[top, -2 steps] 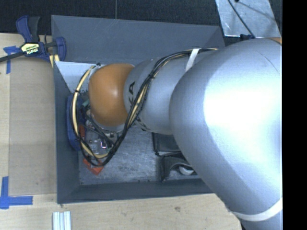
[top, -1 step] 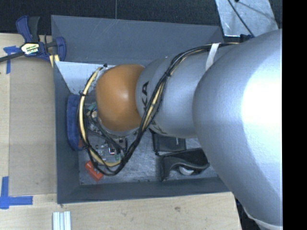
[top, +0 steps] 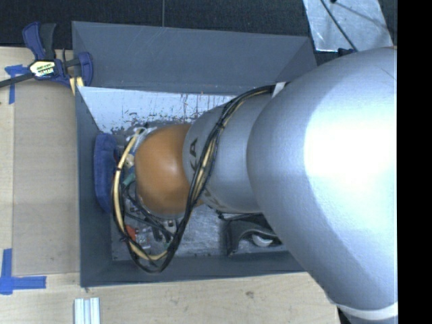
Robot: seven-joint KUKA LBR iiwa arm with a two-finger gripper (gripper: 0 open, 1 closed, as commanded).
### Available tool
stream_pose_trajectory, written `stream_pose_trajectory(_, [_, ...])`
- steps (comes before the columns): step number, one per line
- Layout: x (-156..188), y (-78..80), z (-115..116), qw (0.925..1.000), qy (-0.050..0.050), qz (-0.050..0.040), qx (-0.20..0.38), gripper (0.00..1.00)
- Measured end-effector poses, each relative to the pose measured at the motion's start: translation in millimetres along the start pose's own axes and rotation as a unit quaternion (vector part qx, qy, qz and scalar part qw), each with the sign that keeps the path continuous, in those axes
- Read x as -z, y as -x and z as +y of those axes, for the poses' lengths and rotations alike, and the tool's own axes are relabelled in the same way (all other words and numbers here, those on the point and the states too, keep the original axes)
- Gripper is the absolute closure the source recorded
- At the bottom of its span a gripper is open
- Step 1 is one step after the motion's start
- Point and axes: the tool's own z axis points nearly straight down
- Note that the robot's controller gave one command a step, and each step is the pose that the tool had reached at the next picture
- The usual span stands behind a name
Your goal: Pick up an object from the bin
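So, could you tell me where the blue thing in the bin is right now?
The blue thing lies against the bin's left wall, just left of the arm's orange wrist cover, which partly hides it.

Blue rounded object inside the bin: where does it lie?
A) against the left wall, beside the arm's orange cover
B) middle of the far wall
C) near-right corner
A: the blue rounded object lies along the left wall of the grey metal bin, just left of the arm's orange cover.
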Motion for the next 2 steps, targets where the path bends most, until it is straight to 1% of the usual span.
stream_pose_trajectory(1, [2,-0.7,0,1.0000,0.000,0.0021,0.000,1.00])
stream_pose_trajectory(2, [118,21.9,-2,1.0000,0.000,-0.0005,-0.005,1.00])
